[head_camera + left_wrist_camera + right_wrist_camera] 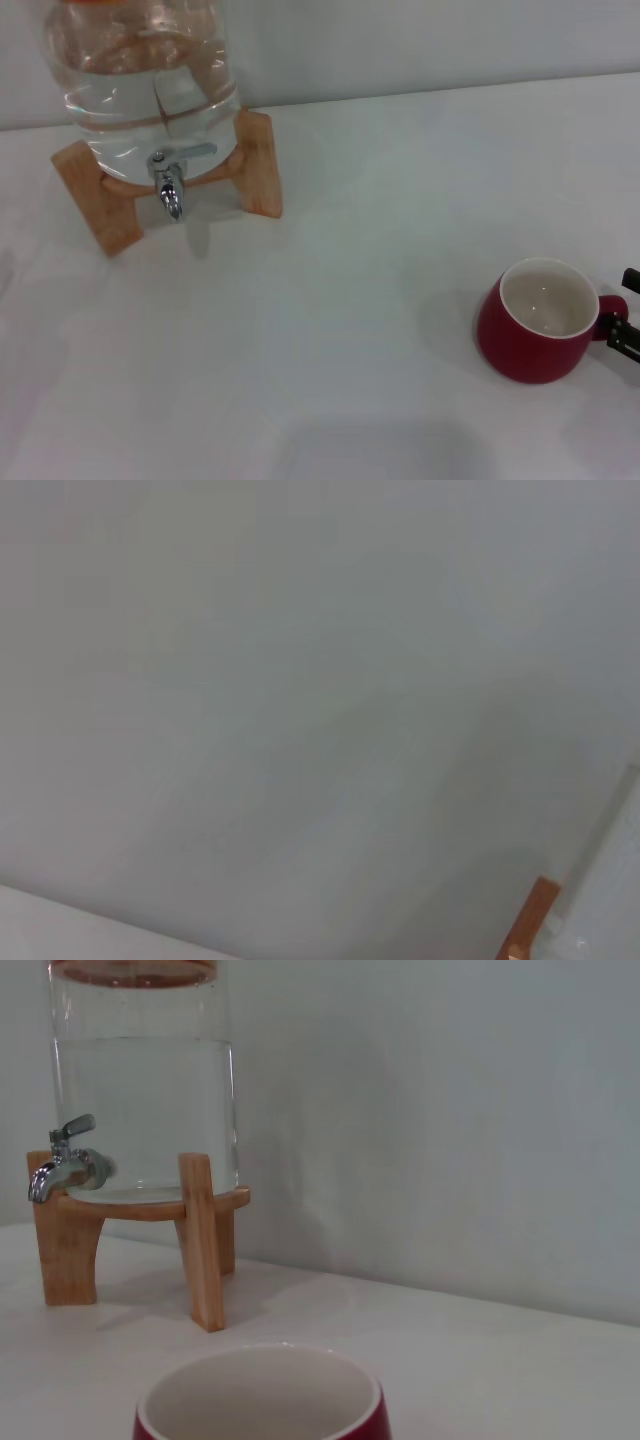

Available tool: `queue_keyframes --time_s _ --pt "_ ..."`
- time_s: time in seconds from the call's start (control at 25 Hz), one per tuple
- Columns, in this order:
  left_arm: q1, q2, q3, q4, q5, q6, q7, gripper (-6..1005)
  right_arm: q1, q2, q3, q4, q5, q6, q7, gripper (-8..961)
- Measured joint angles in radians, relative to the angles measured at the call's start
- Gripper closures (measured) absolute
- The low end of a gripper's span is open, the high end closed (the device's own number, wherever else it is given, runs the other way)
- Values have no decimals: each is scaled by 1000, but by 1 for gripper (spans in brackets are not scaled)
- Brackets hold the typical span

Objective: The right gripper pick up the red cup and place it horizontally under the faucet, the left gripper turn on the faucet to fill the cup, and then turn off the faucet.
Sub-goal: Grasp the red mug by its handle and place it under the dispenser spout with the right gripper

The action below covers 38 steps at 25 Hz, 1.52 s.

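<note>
Head view: the right gripper (622,322) shows only as black tips at the cup's (538,320) handle; whether its jaws are wide or closed I cannot tell. The cup stands upright, well apart from the faucet (172,187). It looks stiff, glazed and slippery, so the handle seems the best hold.

Left wrist view: only pale wall and a sliver of stand (528,922); the left gripper is unseen.

Right wrist view: the cup's rim sits just ahead of the jaws, with white table (480,1360) open beyond it to the faucet

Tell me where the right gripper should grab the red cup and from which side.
Probably by the small loop handle. The red cup stands upright on the white table, open mouth up, with its handle pointing toward the robot's right, where the right gripper already sits. Coming in sideways from the right leaves the rounded body and rim free for setting it under the faucet.
</note>
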Motion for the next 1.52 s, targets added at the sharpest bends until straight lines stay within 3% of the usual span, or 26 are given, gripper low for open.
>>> queue_keyframes --time_s 0.36,0.6,0.68,0.92,1.52 --pt "-2 0 0 -2 -1 -1 0 277 3 0 -1 1 1 2 0 338" --pt "-3 0 0 -4 -2 -1 0 277 20 0 -8 15 2 1 0 536" --pt "-2 0 0 -4 -2 -1 0 277 25 0 -8 19 2 1 0 726" --pt "2 0 -1 -4 -2 -1 1 277 42 0 -10 46 2 0 -10 779" --pt "3 0 0 -4 -1 5 0 277 45 -1 -1 100 37 46 -113 794"
